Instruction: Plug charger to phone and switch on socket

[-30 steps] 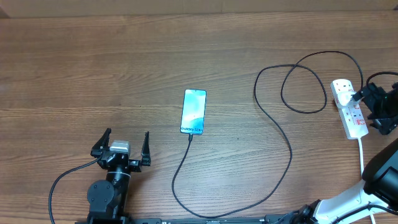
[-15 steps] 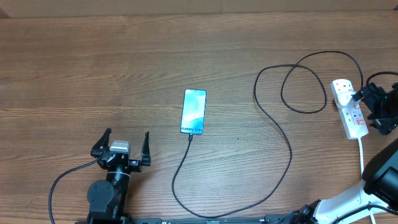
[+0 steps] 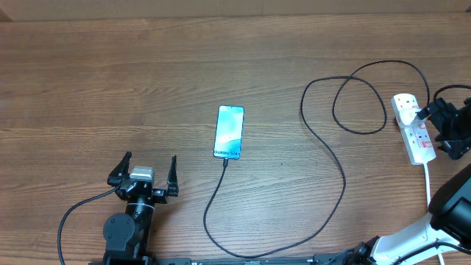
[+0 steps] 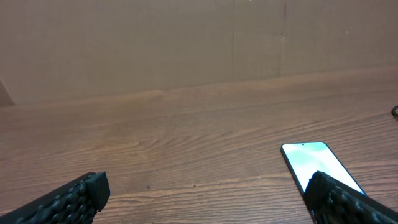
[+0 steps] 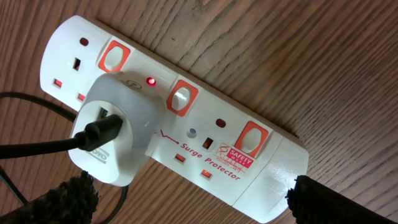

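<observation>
Slim blue-screen phone (image 3: 229, 132): flat, thin black charger cable (image 3: 343, 177) at its end.
Long white socket strip (image 5: 205, 155): red light (image 5: 150, 81) on.
Left gripper (image 3: 147, 168): open, empty.
Right gripper (image 5: 193, 202): open above red switches (image 5: 180, 98).

This looks like a robotics lab bench, not a home or an office. A wood-grain table (image 3: 110, 73) carries a phone (image 3: 229, 132) near its middle. A black charger cable (image 3: 335, 158) loops away to the phone's right, and a white surge-protector socket (image 3: 413, 132) lies far to its right. A plain brown panel (image 4: 155, 43) walls off the table beyond the phone. One black robot arm (image 3: 126, 232) is mounted near and left of the phone, and a second arm (image 3: 458, 132) stands by the socket.
</observation>
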`<state>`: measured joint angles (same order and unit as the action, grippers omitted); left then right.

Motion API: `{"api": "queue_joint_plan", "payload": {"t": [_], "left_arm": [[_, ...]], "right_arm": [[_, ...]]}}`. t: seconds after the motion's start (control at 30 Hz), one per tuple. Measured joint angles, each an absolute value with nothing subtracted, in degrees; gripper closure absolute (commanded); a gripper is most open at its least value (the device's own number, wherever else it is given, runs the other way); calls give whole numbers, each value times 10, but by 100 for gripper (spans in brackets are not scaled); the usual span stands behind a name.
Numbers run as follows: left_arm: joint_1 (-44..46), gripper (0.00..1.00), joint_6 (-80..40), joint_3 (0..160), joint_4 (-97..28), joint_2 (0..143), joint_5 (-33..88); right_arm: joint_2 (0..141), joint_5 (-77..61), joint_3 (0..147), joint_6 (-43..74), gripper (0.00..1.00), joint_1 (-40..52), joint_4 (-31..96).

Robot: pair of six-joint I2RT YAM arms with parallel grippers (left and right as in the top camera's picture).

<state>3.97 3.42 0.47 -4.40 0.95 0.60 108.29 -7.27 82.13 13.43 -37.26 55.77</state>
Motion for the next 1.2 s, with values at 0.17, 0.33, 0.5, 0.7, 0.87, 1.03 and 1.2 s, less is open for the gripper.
{"api": "queue_joint_plan", "payload": {"t": [0.17,0.33,0.5,0.7,0.87,1.03,1.2], "left_arm": [[40,0,34,5,-44,10,6],[40,0,34,5,-44,10,6],[40,1,34,5,-44,10,6],[40,0,34,5,-44,10,6],[40,0,34,5,-44,10,6],[40,0,34,5,-44,10,6],[40,0,34,5,-44,10,6]], "right_arm": [[1083,-73,821,134,0,-358,557],[1083,-73,817,134,0,-339,557],[1081,-72,809,134,0,-309,557],[1047,-73,809,135,0,-253,557],[1019,-72,809,135,0,-208,557],[998,-73,809,134,0,-170,557],[983,-73,809,134,0,-144,557]]}}
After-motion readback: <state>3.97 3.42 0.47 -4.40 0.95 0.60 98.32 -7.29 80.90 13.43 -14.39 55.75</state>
